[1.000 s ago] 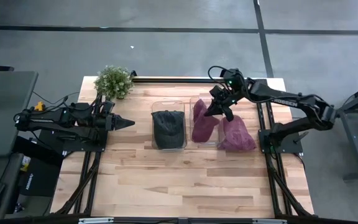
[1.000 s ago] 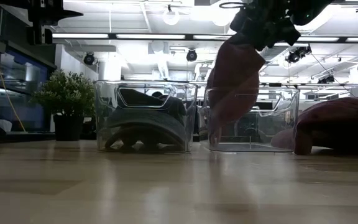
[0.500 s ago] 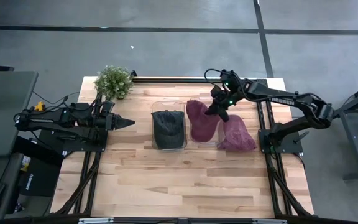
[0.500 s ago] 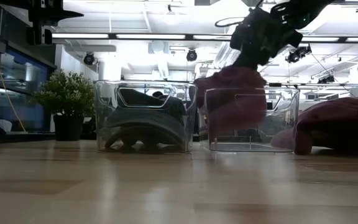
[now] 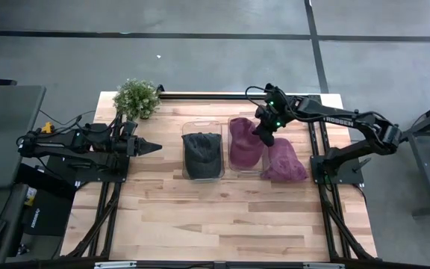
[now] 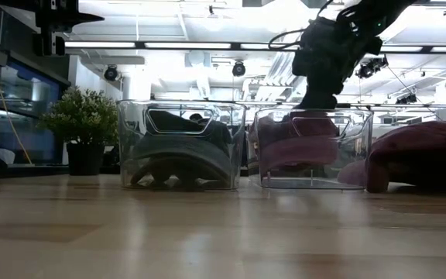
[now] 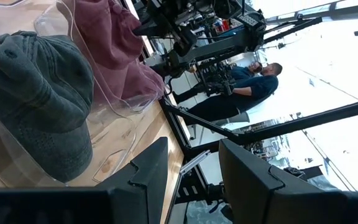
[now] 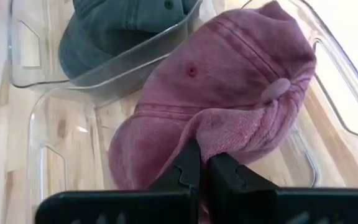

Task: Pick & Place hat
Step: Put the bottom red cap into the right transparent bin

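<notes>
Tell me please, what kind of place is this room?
Probably a robotics lab or workshop. A wooden table stands on a grey concrete floor, the low view shows ceiling strip lights in a large open hall, and a person stands among equipment behind.

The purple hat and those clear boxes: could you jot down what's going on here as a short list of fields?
purple hat: lying inside the right clear bin, edge pinched by the right gripper
right gripper: shut on the hat's edge, over that bin
dark grey hat: in the left clear bin
second purple hat: on the table, beside the right clear bin
left gripper: waiting at the table's left side, holding nothing
potted plant: back left corner of the table
</notes>
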{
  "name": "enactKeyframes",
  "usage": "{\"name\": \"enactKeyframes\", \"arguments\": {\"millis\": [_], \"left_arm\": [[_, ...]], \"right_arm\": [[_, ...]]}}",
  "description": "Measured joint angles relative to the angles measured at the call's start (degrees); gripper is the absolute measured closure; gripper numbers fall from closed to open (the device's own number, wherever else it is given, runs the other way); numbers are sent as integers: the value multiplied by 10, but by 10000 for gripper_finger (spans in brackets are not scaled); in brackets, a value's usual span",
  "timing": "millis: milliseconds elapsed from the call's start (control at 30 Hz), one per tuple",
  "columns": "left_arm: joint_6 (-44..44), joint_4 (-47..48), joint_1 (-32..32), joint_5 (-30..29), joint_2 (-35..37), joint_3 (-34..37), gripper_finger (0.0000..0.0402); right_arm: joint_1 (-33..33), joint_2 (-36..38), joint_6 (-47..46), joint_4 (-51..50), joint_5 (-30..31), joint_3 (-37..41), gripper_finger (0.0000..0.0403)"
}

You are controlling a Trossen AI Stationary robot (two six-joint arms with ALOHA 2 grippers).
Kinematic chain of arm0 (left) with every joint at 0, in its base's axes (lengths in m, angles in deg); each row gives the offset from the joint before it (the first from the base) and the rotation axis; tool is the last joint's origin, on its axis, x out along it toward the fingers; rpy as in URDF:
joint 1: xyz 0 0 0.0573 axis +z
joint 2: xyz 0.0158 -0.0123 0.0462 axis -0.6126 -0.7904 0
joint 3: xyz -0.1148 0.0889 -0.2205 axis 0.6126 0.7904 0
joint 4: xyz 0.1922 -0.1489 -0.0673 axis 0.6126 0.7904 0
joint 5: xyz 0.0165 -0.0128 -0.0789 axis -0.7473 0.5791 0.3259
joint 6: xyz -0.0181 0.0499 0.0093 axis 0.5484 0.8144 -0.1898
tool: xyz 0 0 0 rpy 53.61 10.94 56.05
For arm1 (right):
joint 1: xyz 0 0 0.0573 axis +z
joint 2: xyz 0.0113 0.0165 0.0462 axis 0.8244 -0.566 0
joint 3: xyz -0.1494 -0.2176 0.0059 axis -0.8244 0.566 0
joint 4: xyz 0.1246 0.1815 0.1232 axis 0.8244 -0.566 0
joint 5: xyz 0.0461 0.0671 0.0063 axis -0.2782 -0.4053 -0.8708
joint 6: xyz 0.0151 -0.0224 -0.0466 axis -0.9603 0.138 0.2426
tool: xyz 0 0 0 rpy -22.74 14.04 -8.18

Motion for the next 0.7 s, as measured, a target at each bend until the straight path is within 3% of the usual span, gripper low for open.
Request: {"name": "enactKeyframes", "arguments": {"millis": [467, 700], "left_arm": [[0, 0, 0, 0, 0, 0, 264], [0, 0, 0, 0, 0, 0, 264]], "right_arm": [[1, 0, 141, -39, 25, -1, 403], [1, 0, 151, -35, 51, -1, 403]]}}
